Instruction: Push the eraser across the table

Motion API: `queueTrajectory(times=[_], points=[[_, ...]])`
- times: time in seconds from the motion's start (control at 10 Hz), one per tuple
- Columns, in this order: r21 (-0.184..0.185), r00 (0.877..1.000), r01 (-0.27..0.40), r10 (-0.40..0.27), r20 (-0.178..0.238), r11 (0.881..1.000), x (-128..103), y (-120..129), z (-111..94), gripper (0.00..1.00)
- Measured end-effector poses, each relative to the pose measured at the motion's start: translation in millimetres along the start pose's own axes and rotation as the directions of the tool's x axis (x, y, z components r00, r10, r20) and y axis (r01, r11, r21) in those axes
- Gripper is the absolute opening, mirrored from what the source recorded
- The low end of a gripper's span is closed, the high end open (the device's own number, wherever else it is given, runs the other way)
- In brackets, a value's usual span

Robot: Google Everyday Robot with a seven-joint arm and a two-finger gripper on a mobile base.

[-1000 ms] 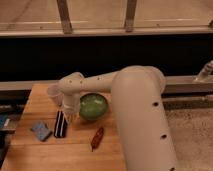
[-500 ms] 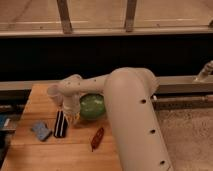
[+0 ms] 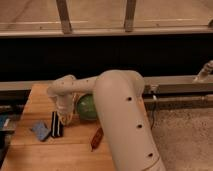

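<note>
Your gripper (image 3: 64,118) has dropped lower over the last second and now sits just right of the eraser (image 3: 56,124), which lies on the table (image 3: 42,95) beside the blue pad (image 3: 40,130). Touching; the push has just started.

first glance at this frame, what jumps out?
The big white arm fills the middle, bending left so its gripper sits right beside the black eraser on the wooden table. A green ball is tucked against the arm, with a blue-grey pad left of the eraser and a red-brown chili-shaped thing nearer the front.
</note>
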Motion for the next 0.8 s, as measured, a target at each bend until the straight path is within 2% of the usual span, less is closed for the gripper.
queueTrajectory(times=[0.3,0.5,0.8], points=[[-0.024,0.998,0.068,-0.067,0.012,0.997,-14.4,21.2,1.2,0.00],[-0.050,0.992,0.126,-0.126,0.017,0.991,-22.1,44.3,3.8,0.00],[-0.082,0.984,0.179,-0.178,0.015,0.980,-21.0,67.8,7.1,0.00]])
